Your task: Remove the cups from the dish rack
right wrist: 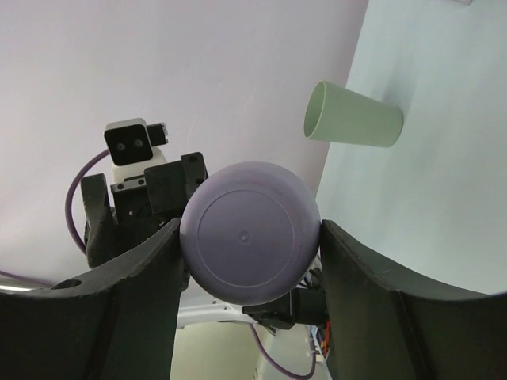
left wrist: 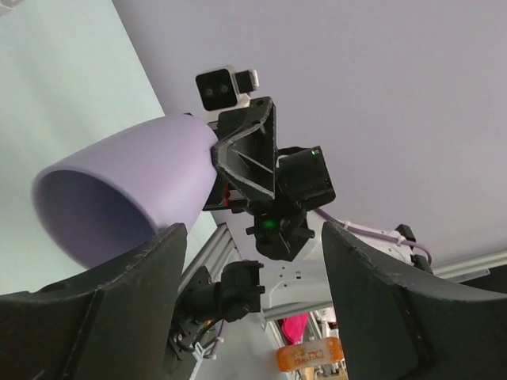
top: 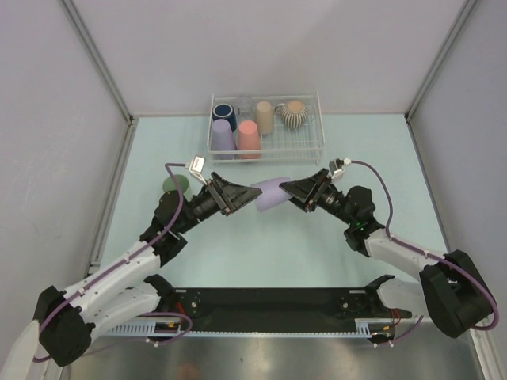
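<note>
handover in mid-air, by the look of it. gripped by its closed base in the right pincer [top: 287,188], jaws part-spread and pressed against both sides: lavender cup [top: 268,195], held sideways above the surface [top: 269,253], just in front of the dish rack [top: 307,142]. turned mouth-first toward the left pincer [top: 247,198], probably to offer the rim end for a second grip. spread wide at that mouth, left pincer, with nothing clamped; cannot tell whether touching the rim. likely bound for the left side, near the pale green cup [right wrist: 354,115] standing upright on the surface. only from above: six more cups [top: 249,137] in the rack, and the green one half hidden behind the left arm [top: 135,261]. only from the right wrist: both fingers [right wrist: 119,309] tight on the base, green cup in full. only from the left wrist: hollow mouth lying off toward one finger, not centred.
</note>
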### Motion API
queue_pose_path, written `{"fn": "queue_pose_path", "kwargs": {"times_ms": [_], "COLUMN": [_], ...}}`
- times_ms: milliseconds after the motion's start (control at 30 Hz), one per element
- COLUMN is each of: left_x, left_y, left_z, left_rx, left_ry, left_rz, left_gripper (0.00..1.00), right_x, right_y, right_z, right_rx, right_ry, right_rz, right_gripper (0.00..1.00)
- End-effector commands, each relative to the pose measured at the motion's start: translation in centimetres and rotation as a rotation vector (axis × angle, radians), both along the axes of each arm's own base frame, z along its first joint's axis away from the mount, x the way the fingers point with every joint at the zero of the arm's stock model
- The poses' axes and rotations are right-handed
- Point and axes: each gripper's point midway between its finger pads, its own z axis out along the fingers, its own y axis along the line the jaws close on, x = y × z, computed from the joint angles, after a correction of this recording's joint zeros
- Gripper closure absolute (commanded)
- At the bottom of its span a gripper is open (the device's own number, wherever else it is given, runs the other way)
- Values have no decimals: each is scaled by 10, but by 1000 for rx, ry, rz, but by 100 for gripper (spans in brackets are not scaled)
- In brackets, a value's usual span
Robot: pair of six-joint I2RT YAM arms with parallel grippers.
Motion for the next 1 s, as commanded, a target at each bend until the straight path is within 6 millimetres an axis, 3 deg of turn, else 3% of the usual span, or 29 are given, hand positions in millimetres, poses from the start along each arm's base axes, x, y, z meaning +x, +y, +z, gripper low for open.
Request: {"fn": "queue_pose_path", "kwargs": {"times_ms": [0, 267, 433, 533, 733, 967], "left_x": [-9, -7, -5, -3, 0, 1], "left_y": [-1, 8, 8, 5, 2, 1], "left_z": [14, 12, 16, 14, 18, 21], "left_rx": [-46, -15, -7, -5, -24, -34], "left_ry": [-29, -39, -53, -50, -53, -56], "left_rz": [-20, 33, 46, 41, 33, 31], "left_gripper": [25, 25, 25, 25, 25, 25], "right_x": [0, 2, 5, 4, -3, -9], "right_y": [12, 8, -19, -25, -13, 11], "right_z": [42, 45, 53, 60, 65, 55], "right_rx": [63, 34, 15, 9, 18, 20], "right_ry": [-141, -153, -179, -195, -202, -182], "right_rz": [14, -2, -57, -54, -12, 48], "right_gripper": [100, 100, 100, 100, 100, 100]}}
